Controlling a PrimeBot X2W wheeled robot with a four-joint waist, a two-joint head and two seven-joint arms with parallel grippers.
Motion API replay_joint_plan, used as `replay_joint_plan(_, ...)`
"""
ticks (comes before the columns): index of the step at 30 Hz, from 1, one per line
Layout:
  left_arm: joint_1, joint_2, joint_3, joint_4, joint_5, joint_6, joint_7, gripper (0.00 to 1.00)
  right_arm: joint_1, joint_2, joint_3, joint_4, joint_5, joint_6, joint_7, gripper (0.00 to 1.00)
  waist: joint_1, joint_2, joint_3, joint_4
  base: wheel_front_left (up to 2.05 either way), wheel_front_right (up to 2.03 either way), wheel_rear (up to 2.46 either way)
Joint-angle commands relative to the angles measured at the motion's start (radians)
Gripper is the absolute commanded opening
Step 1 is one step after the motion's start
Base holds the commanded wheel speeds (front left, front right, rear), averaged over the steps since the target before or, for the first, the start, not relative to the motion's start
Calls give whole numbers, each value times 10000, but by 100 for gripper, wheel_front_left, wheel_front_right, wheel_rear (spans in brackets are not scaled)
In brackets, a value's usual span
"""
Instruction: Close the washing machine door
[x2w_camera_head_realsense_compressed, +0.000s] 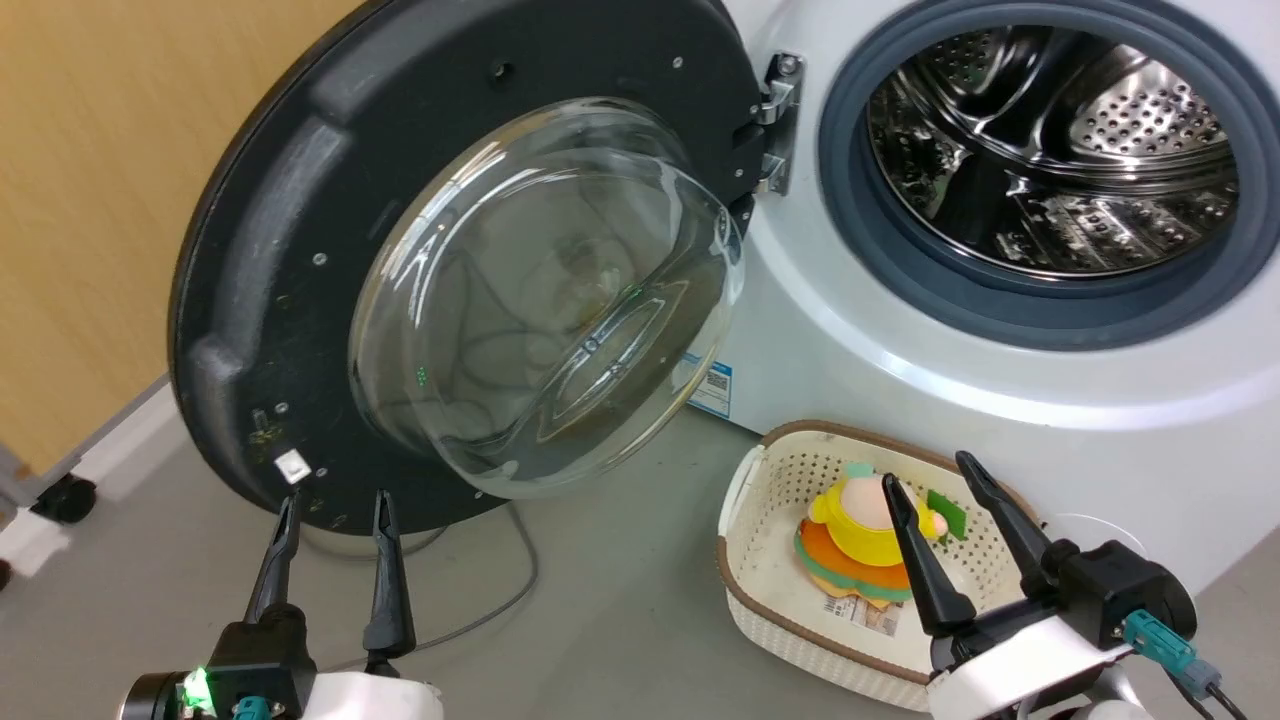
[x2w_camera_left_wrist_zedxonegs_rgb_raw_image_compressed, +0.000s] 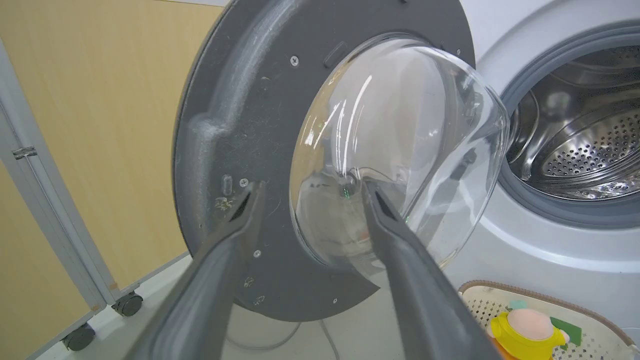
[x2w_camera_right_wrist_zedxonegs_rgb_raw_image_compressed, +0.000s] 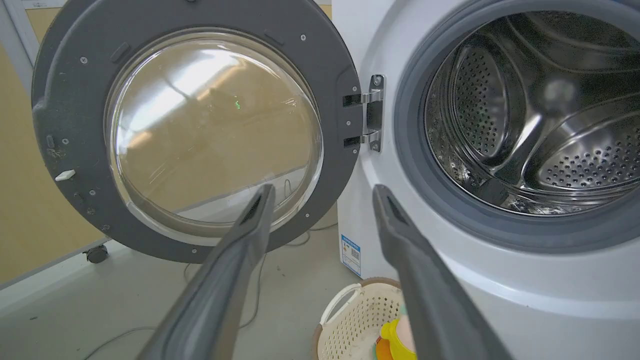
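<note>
The washing machine door (x2w_camera_head_realsense_compressed: 280, 250) hangs wide open on its metal hinge (x2w_camera_head_realsense_compressed: 778, 120), black rim and bulging glass bowl (x2w_camera_head_realsense_compressed: 545, 300) facing me. To its right the white washing machine (x2w_camera_head_realsense_compressed: 900, 380) shows its steel drum (x2w_camera_head_realsense_compressed: 1060, 140) inside a grey seal. My left gripper (x2w_camera_head_realsense_compressed: 335, 500) is open, its fingertips just below the door's lower rim, near a small white latch (x2w_camera_head_realsense_compressed: 291, 466). In the left wrist view the door (x2w_camera_left_wrist_zedxonegs_rgb_raw_image_compressed: 240, 125) stands close ahead of the left gripper (x2w_camera_left_wrist_zedxonegs_rgb_raw_image_compressed: 310, 187). My right gripper (x2w_camera_head_realsense_compressed: 925, 470) is open over the basket; its wrist view shows the door (x2w_camera_right_wrist_zedxonegs_rgb_raw_image_compressed: 70, 100) and drum (x2w_camera_right_wrist_zedxonegs_rgb_raw_image_compressed: 530, 115) beyond the open gripper (x2w_camera_right_wrist_zedxonegs_rgb_raw_image_compressed: 322, 190).
A cream basket (x2w_camera_head_realsense_compressed: 770, 480) holding a yellow and orange toy (x2w_camera_head_realsense_compressed: 860, 520) sits on the grey floor before the machine. A grey cable (x2w_camera_head_realsense_compressed: 500, 590) runs across the floor under the door. A tan partition (x2w_camera_head_realsense_compressed: 90, 200) on castor wheels (x2w_camera_head_realsense_compressed: 65, 497) stands at the left.
</note>
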Motion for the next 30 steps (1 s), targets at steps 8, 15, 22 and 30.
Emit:
replay_joint_plan(8, 170, -6, 50, -128, -82, 176, -247, 100, -272, -133, 207, 145, 310, 7, -252, 100, 0, 0, 30, 368, 0, 0, 0)
replay_joint_plan(15, 218, -10, 74, -192, -110, 248, -393, 100, -301, -171, 313, 199, 457, 7, -397, 100, 0, 0, 27, 659, 0, 0, 0)
replay_joint_plan(22, 289, -13, 94, -290, -149, 329, -581, 100, -318, -208, 403, 251, 575, 8, -585, 100, 0, 0, 27, 1038, 0, 0, 0)
replay_joint_plan(30, 291, -16, 87, -278, -169, 338, -607, 100, -278, -206, 398, 247, 583, 8, -611, 100, 0, 0, 24, 1092, 0, 0, 0)
